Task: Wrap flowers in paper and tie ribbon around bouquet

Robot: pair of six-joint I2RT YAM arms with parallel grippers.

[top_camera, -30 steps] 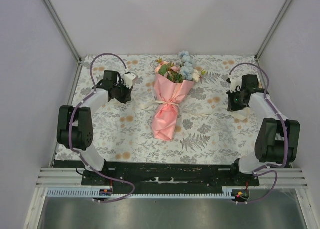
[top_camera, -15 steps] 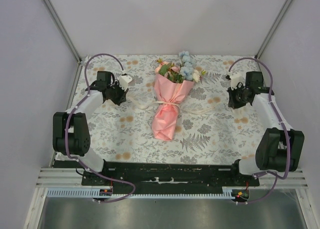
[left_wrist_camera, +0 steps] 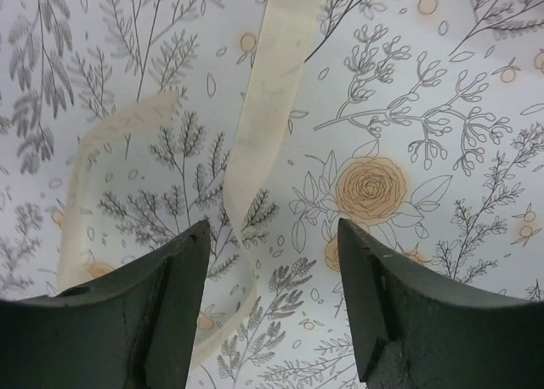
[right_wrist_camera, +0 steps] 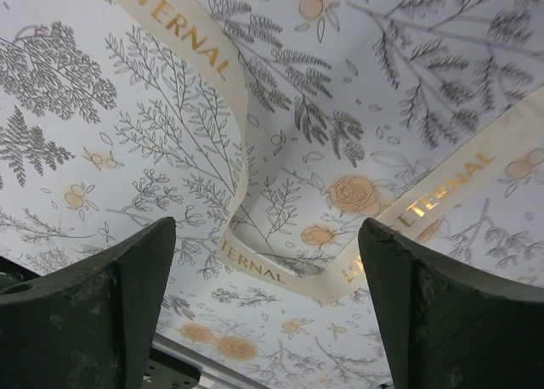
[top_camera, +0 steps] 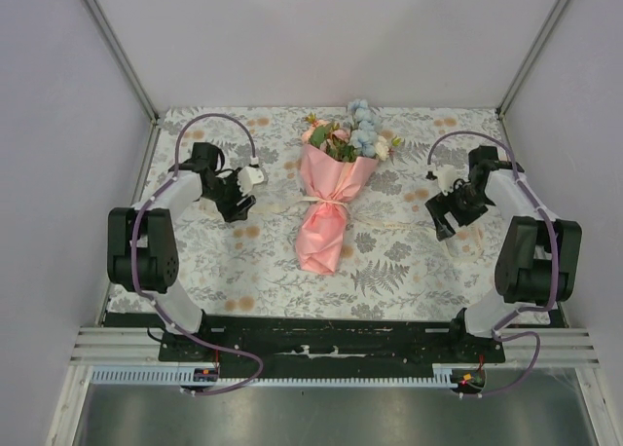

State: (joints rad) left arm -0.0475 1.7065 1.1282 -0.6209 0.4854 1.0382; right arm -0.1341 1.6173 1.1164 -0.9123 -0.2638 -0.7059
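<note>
The bouquet (top_camera: 329, 198) lies in the middle of the table. Its pink paper (top_camera: 323, 234) forms a cone with the narrow end nearest me, and the flowers (top_camera: 348, 139) point to the far side. A cream ribbon (top_camera: 328, 202) is tied round the waist, its ends trailing left and right over the cloth. My left gripper (top_camera: 239, 208) is open left of the bouquet, over a loose ribbon end (left_wrist_camera: 255, 143); nothing sits between its fingers (left_wrist_camera: 272, 262). My right gripper (top_camera: 440, 218) is open on the right, over a gold-lettered ribbon loop (right_wrist_camera: 280, 270) lying free.
A floral-print tablecloth (top_camera: 389, 271) covers the table. Pale enclosure walls with slanted metal posts (top_camera: 531, 47) stand on three sides. The black arm mounting rail (top_camera: 321, 339) runs along the near edge. A table edge (right_wrist_camera: 174, 363) shows below the right fingers.
Both grippers have gone from shut to open and let the ribbon ends drop onto the cloth. Both wrists swung a little toward the near side.
</note>
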